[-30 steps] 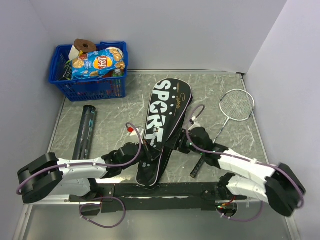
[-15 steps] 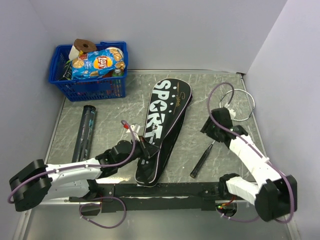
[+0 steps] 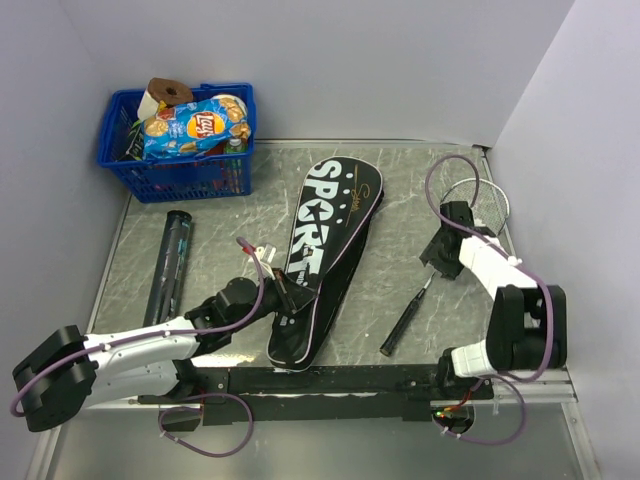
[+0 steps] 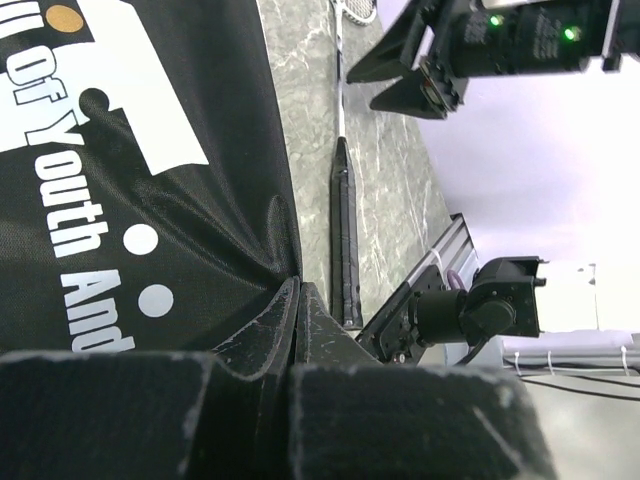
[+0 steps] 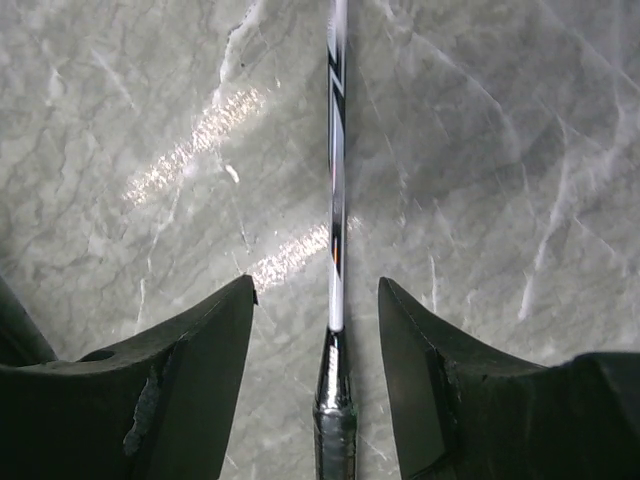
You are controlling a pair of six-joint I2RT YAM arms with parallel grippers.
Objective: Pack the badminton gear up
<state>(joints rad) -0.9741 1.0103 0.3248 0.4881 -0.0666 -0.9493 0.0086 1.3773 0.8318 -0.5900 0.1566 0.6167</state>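
Note:
The black racket cover [image 3: 325, 245] lettered "SPORT" lies slantwise mid-table. My left gripper [image 3: 290, 297] is shut on the right edge of its top flap; in the left wrist view the shut fingertips [image 4: 297, 292] pinch puckered cover fabric [image 4: 130, 180]. One silver racket [image 3: 478, 207] lies at the right, its black handle [image 3: 398, 330] pointing near. My right gripper [image 3: 441, 262] hovers open over its shaft [image 5: 337, 170], a finger on each side [image 5: 318, 290], not touching. The dark tube [image 3: 170, 262] lies at the left. No shuttlecocks or second racket are in view.
The blue basket of snacks [image 3: 130, 165] stands at the back left corner. Walls close in the back, left and right. The black rail of the arm bases [image 3: 330, 380] runs along the near edge, close to the cover's near end.
My right arm has swung from the cover's right edge out to the right, now over the racket shaft. My left gripper has drawn the cover's near end slightly leftward.

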